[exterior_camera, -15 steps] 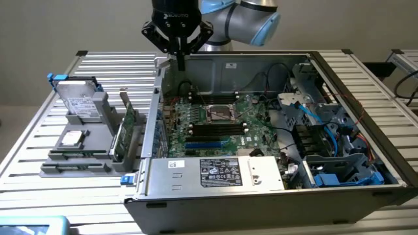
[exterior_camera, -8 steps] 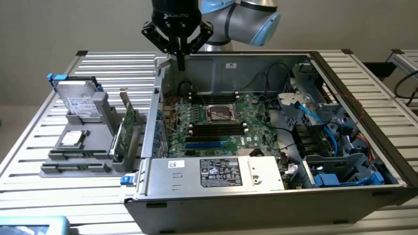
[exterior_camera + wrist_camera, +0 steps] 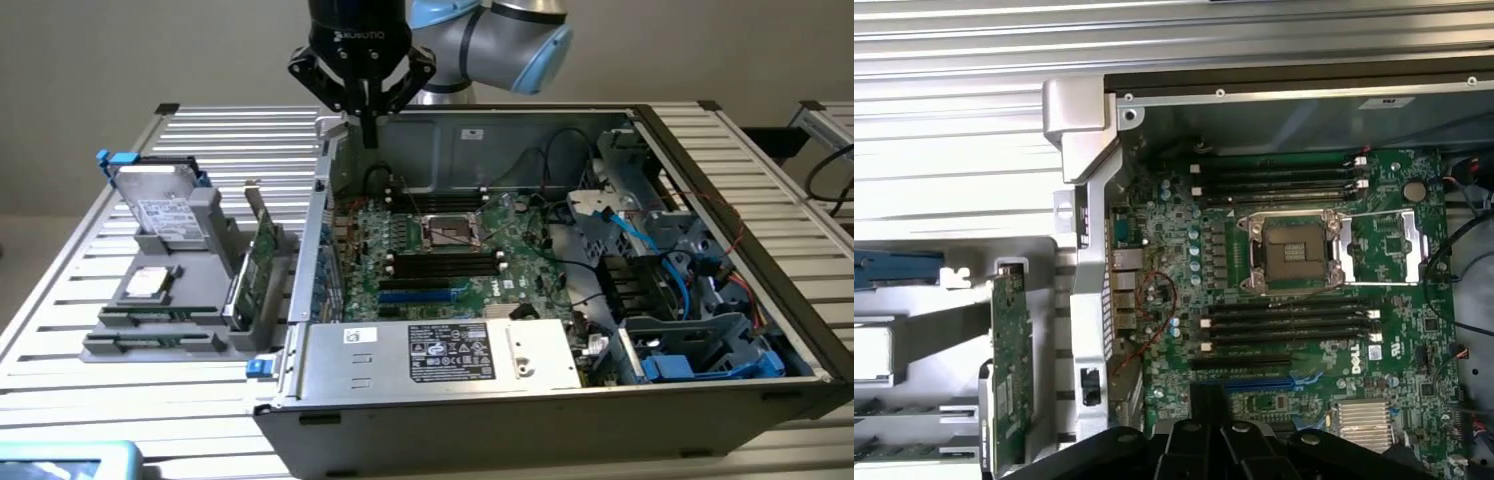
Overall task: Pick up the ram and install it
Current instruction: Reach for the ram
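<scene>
My gripper (image 3: pixel 367 132) hangs shut above the back left corner of the open computer case (image 3: pixel 747 200), with nothing between its fingers. In the wrist view the gripper (image 3: pixel 1209 405) sits over the motherboard (image 3: pixel 1399 235), near its black memory slots (image 3: pixel 1289 325). The ram (image 3: pixel 150 318) lies as a thin green stick in the grey holder (image 3: pixel 227 345) on the exterior view's left, outside the case and well away from the gripper. In the wrist view a ram stick (image 3: pixel 899 408) shows at the picture's edge.
A taller green expansion card (image 3: pixel 262 262) stands upright in the holder beside the case wall, also seen as the card (image 3: pixel 1012 370). A hard drive (image 3: pixel 167 212) stands behind it. The power supply (image 3: pixel 447 352), cables and drive cage (image 3: pixel 701 350) crowd the case's front and right.
</scene>
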Controlling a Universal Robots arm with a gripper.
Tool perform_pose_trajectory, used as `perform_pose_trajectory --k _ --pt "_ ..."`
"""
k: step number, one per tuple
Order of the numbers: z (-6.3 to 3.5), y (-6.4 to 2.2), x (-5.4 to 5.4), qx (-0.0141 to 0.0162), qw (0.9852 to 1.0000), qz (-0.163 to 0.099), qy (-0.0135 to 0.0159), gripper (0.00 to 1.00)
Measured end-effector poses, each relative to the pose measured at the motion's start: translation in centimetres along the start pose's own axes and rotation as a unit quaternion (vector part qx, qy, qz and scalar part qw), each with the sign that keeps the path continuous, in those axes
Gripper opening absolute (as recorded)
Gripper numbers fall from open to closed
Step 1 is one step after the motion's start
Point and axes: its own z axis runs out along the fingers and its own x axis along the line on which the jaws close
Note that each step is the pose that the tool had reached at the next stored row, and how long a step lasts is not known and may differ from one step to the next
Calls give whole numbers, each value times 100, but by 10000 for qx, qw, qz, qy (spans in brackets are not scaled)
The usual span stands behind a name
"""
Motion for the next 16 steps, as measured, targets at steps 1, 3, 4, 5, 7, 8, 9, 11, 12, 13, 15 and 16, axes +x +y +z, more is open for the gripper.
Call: perform_pose_trajectory --k 1,3,4,5,7,8,9,11,12,13,15,16 --pt "0 -12 25 0 10000 0 0 11" --pt "0 -26 90 0 10000 -1 0 11" --pt "0 -33 130 0 10000 -1 0 11" --pt "0 -40 172 0 10000 -1 0 11" --pt "1 -54 253 0 10000 -1 0 11" --pt "2 -63 296 0 10000 -1 0 11" --pt "2 -74 340 0 10000 -1 0 11" --pt "3 -112 423 0 10000 0 0 11" --pt "4 -131 461 0 10000 -1 0 11" --pt "4 -152 502 0 10000 -1 0 11" --pt "4 -194 585 0 10000 -1 0 11" --pt "5 -214 627 0 10000 -1 0 11"
